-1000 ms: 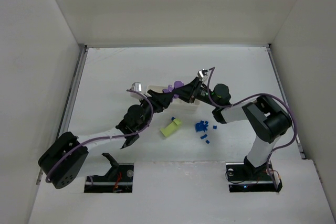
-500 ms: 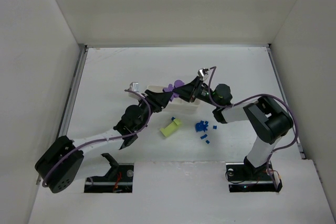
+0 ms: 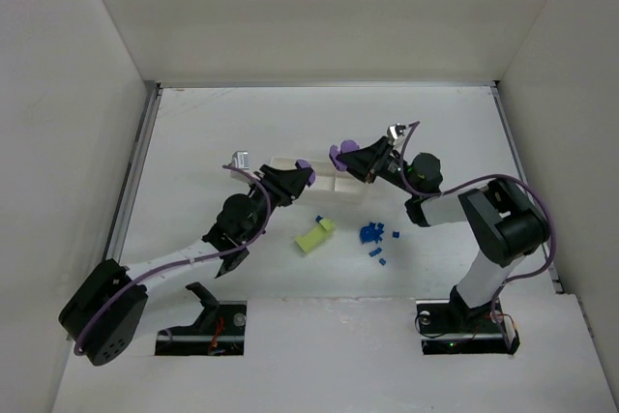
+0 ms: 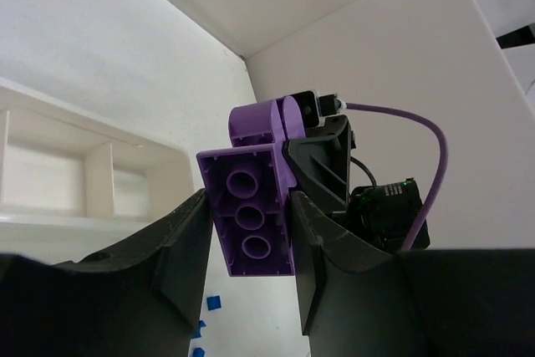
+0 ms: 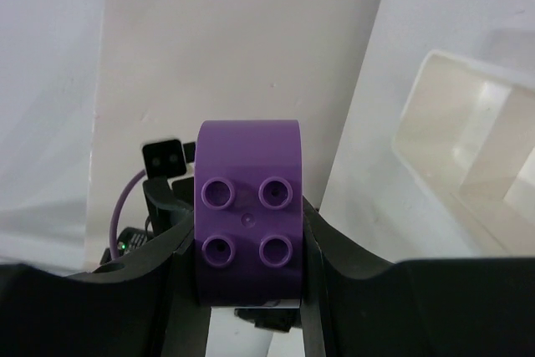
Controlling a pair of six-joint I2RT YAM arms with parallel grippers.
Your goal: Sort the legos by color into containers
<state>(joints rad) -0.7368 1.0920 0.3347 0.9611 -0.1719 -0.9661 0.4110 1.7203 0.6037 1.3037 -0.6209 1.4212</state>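
Two purple legos are held in the air, a little apart. My left gripper (image 3: 296, 174) is shut on a purple brick (image 4: 251, 206), seen from its hollow underside. My right gripper (image 3: 352, 156) is shut on a rounded purple brick with four studs (image 5: 248, 223). Both hang high above the white tray (image 3: 340, 186), whose compartments (image 4: 84, 181) look empty where they show. In the top view the yellow-green brick (image 3: 315, 236) lies on the table in front of the tray. Several tiny blue legos (image 3: 372, 235) lie to its right, and one blue bit (image 3: 318, 217) sits near the tray.
White walls enclose the table on three sides. In the right wrist view the tray's corner (image 5: 468, 140) sits at the right. The arm bases stand at the near edge.
The two purple pieces were together between both grippers; now they are apart. My left gripper closed on its piece and drew back left, while the right moved right with the rounded piece.
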